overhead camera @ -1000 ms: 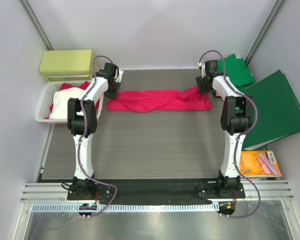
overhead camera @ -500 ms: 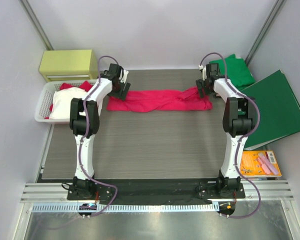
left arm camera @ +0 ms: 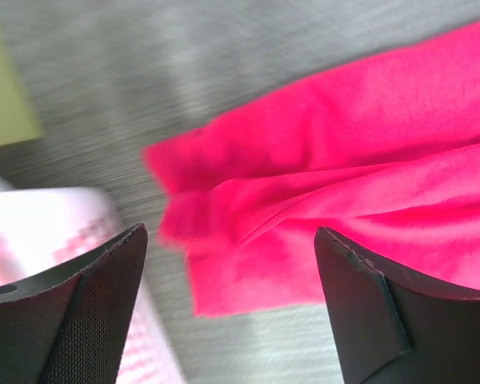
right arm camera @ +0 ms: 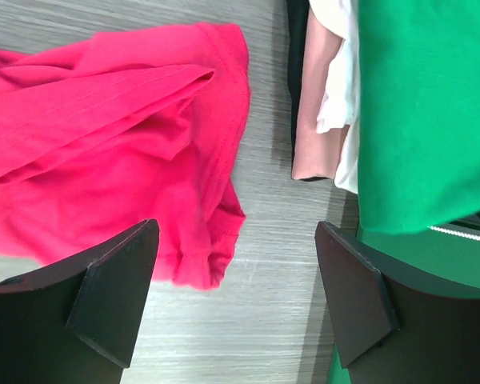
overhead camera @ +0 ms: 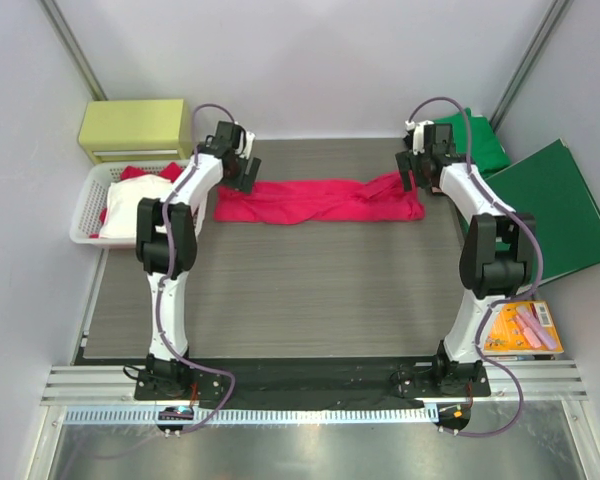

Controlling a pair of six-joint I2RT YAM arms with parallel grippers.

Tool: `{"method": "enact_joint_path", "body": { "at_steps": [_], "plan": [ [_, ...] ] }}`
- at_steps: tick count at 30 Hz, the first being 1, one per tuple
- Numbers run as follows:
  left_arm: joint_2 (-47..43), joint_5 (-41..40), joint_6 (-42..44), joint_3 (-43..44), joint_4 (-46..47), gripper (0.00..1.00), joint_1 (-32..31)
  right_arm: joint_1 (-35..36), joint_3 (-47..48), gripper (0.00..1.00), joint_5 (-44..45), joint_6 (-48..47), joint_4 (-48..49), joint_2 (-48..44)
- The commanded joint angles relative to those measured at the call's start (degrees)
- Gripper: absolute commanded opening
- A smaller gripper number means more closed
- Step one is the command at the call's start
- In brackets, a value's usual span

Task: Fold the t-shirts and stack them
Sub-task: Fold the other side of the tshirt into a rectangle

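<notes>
A bright pinkish-red t-shirt (overhead camera: 315, 200) lies as a long folded strip across the far half of the table. My left gripper (overhead camera: 242, 172) hovers open above the shirt's left end (left arm camera: 344, 184), jaws wide apart with nothing between them (left arm camera: 230, 240). At the right end of the red t-shirt (right arm camera: 104, 136), my right gripper (overhead camera: 417, 170) is open too and holds nothing (right arm camera: 236, 232). A green t-shirt (overhead camera: 475, 140) lies at the far right on top of a pale beige-pink one (right arm camera: 316, 120).
A white basket (overhead camera: 85, 215) holding white and red cloth stands at the far left, in front of a yellow box (overhead camera: 135, 128). A dark-green folder (overhead camera: 555, 215) lies along the right side. An orange packet (overhead camera: 520, 328) rests near the right arm's base.
Both grippers have opened and let go of the red t-shirt's ends. The left gripper has stayed over the shirt's corner; the right arm's elbow has swung outward.
</notes>
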Motion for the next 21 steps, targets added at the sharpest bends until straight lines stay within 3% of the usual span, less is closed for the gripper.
{"method": "enact_joint_path", "body": {
  "at_steps": [1,6,9,13,17,21],
  "plan": [
    [-9.3,-4.9,0.4,0.2,2.7,0.87,1.5,0.0,-4.4,0.85,-3.1,0.1,3.8,-7.6],
    [-15.5,-3.1,-0.8,-1.7,3.8,0.89,0.4,0.0,-11.7,0.86,-4.4,-0.4,5.6,-15.8],
    [-16.9,0.3,-3.4,-3.0,-0.3,0.89,-0.5,0.1,-15.3,0.86,-4.1,-0.6,6.9,-19.0],
    [-19.9,5.9,-4.4,-10.1,-2.9,0.89,-3.2,0.0,-17.9,0.86,-5.2,-0.1,5.8,-22.8],
    [-21.3,5.6,-4.4,-17.3,-2.0,0.89,-7.6,0.0,-19.5,0.86,-6.2,0.2,4.8,-23.3],
    [-17.9,5.5,-4.5,-17.2,-2.1,0.88,-8.1,0.0,-19.9,0.84,-8.7,0.8,3.8,-21.9]
  ]
}}
